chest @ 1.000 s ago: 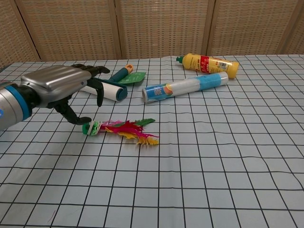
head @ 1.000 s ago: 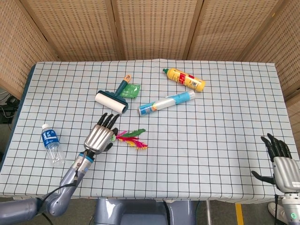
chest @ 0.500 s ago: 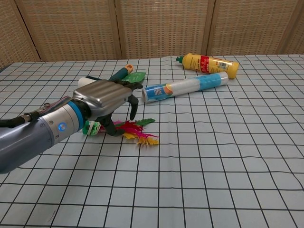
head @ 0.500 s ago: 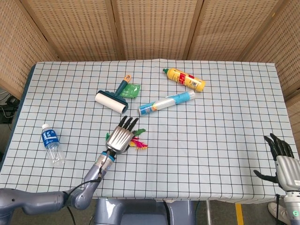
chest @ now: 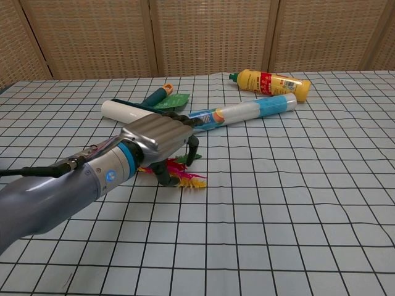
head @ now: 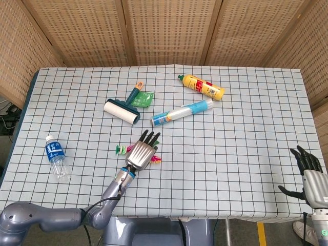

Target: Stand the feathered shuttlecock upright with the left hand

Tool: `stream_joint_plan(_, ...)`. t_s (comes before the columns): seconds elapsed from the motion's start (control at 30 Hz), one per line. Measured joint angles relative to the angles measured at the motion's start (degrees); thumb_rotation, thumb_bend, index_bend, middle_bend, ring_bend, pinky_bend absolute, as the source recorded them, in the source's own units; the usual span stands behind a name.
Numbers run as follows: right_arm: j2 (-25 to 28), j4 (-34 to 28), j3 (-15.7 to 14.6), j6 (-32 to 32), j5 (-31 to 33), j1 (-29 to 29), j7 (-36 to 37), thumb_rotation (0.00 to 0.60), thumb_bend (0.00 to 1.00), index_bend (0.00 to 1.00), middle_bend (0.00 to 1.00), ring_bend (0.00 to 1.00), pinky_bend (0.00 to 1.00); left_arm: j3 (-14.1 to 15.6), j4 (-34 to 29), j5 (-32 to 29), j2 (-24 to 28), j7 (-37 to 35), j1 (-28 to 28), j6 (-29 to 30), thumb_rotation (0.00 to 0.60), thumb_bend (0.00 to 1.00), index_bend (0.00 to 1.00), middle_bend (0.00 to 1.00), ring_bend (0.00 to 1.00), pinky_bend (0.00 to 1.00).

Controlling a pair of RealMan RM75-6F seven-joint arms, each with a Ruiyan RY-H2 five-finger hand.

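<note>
The feathered shuttlecock lies flat on the checked cloth. Its green base shows left of my left hand. In the chest view only the pink, yellow and green feathers show, and my forearm hides the base. My left hand hovers palm-down over the feathers, with its fingers arched on the far side and the thumb low on the near side. I see no grip on the feathers. My right hand rests open off the table's near right corner, fingers spread.
A lint roller and a green packet lie behind the shuttlecock. A blue-and-white tube and a yellow bottle lie further back right. A small water bottle lies near the left edge.
My left hand has slid right from beside the shuttlecock's base until it covers the feathers. The shuttlecock still lies flat. The right hand has barely moved.
</note>
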Motion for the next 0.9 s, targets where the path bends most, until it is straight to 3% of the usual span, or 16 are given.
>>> stream_joint_plan(0.27,0.1,0.2,0.2,-0.2,0.3,0.0,0.7,0.6,0.08,0.04,0.0,0.0,0.05,0.2,2.0,-1.0,-2.1,0.6,-1.4,0.2,0.6,0.3,0.48,0.0,0.0,0.0)
stream_joint_plan(0.53,-0.1,0.5,0.2,-0.2,0.0,0.1,1.1,0.6,0.08,0.04,0.0,0.0,0.05,0.4,5.0,-1.5,-4.4,0.6,-2.6,0.5,0.6,0.43,0.55,0.0,0.0,0.0)
stream_joint_plan(0.9,-0.1,0.4,0.1,0.0,-0.2,0.0,0.9,0.6,0.08,0.04,0.0,0.0,0.03,1.5,5.8,0.0,-4.6,-0.9,-2.2,1.9,0.6,0.52,0.61,0.0,0.0,0.0)
